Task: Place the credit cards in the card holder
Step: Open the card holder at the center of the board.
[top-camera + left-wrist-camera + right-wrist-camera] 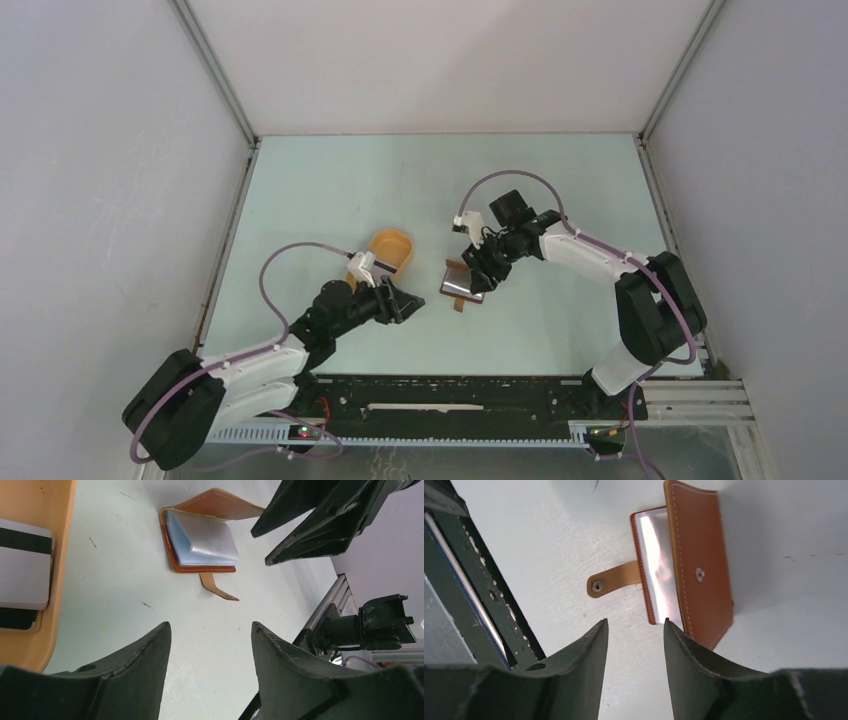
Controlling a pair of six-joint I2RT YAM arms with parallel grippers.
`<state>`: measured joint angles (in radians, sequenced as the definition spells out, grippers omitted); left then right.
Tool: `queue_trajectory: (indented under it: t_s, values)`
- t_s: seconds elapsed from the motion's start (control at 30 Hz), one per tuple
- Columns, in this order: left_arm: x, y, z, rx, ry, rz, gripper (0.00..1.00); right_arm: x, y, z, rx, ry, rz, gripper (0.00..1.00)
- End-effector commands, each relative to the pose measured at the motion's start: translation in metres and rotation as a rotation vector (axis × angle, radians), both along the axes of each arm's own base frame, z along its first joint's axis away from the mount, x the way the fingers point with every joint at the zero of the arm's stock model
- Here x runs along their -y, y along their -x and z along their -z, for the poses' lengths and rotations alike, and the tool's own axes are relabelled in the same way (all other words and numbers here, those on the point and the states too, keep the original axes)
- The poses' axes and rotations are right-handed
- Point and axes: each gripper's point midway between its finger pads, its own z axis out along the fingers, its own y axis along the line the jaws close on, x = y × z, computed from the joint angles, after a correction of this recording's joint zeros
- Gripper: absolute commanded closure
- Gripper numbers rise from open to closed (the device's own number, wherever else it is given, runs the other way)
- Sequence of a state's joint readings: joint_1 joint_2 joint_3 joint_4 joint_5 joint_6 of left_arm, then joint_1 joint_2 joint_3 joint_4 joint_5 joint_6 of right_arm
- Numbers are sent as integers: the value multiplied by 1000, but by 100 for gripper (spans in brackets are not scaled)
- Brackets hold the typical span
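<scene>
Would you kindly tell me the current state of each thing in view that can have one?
Card holder: lying open, one cover raised, strap unfastened.
Credit cards: stacked in the tray.
Tray: holding the cards.
Left gripper: open, empty.
Right gripper: open, empty.

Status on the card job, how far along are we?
Done: the card holder lies unsnapped and open, strap loose. In hand: nothing; left gripper and right gripper are both open and empty, the right one over the holder. Left: the credit cards sit in the orange tray, none visibly slotted, so every pick and insertion remains.
</scene>
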<state>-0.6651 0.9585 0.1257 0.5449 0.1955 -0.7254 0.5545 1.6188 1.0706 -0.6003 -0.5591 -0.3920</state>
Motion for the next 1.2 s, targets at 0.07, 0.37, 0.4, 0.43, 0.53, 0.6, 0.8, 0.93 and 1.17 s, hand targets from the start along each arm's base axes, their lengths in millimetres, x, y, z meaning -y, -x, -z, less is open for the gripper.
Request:
queue_trajectory:
  t_s: [0.07, 0.37, 0.4, 0.43, 0.53, 0.6, 0.8, 0.93, 1.17]
  values:
    - [29, -16, -36, 78, 73, 67, 36, 2, -44, -24, 118, -34, 170, 48]
    - [66, -21, -25, 28, 81, 153, 39, 15, -64, 3, 92, 25, 279, 69]
    - [68, -22, -24, 23, 80, 156, 39, 16, -64, 8, 79, 34, 282, 69]
    - [70, -23, -23, 19, 80, 159, 40, 16, -64, 13, 68, 43, 286, 69]
    - [75, -25, -21, 11, 78, 166, 40, 21, -67, 28, 44, 88, 310, 70]
    - [76, -27, -19, 9, 72, 164, 40, 24, -69, 36, 31, 119, 322, 70]
    - [81, -32, -8, -14, 51, 170, 40, 23, -63, 48, -34, 162, 309, 70]
    - [81, -35, -9, -5, 46, 163, 40, 19, -61, 37, -58, 100, 295, 69]
    - [76, -37, -14, 34, 17, 150, 40, 7, -54, -14, -16, -72, 201, 65]
